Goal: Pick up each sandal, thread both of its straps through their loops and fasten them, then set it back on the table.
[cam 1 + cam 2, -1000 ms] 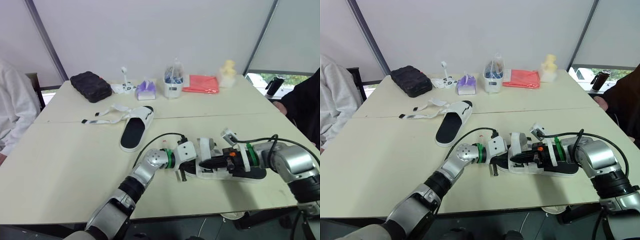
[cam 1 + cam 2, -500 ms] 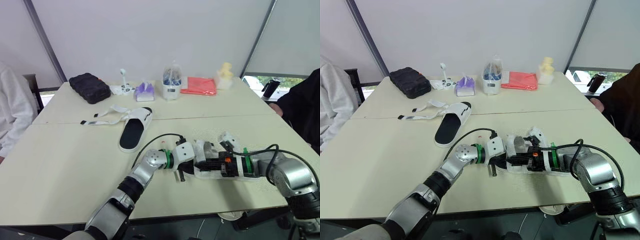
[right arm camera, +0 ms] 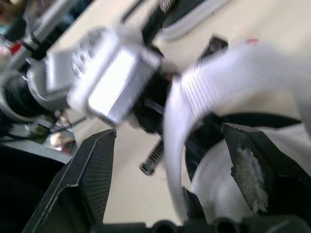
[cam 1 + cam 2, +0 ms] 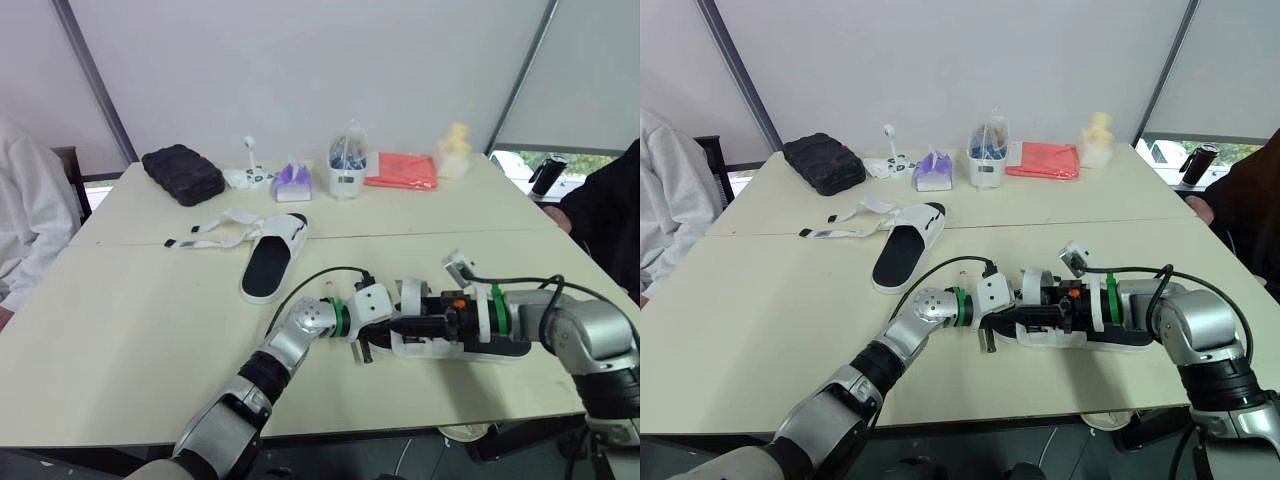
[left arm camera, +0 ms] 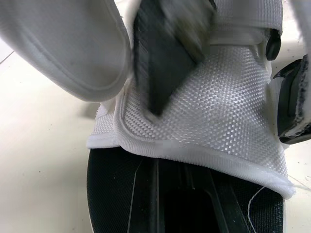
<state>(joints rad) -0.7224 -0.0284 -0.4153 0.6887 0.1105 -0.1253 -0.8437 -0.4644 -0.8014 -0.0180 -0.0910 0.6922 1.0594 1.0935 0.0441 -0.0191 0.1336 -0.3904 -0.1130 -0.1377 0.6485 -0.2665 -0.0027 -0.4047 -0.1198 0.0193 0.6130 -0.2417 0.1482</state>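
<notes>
Right tool [image 4: 408, 325] open around a loose strap [image 3: 214, 77] of the sandal [image 4: 445, 350] at lower right, left tool [image 4: 374, 333] with grip not discernible; second sandal [image 4: 268, 262], centre left, lying unfastened, most of the work apparently left.

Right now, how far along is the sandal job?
Done: nothing visibly fastened. In hand: near white sandal with black footbed rests on the beige table; left tool is under the white upper and open right tool around one white strap, other strap end sticking up loose. Left: far white sandal, straps splayed flat, untouched.
</notes>
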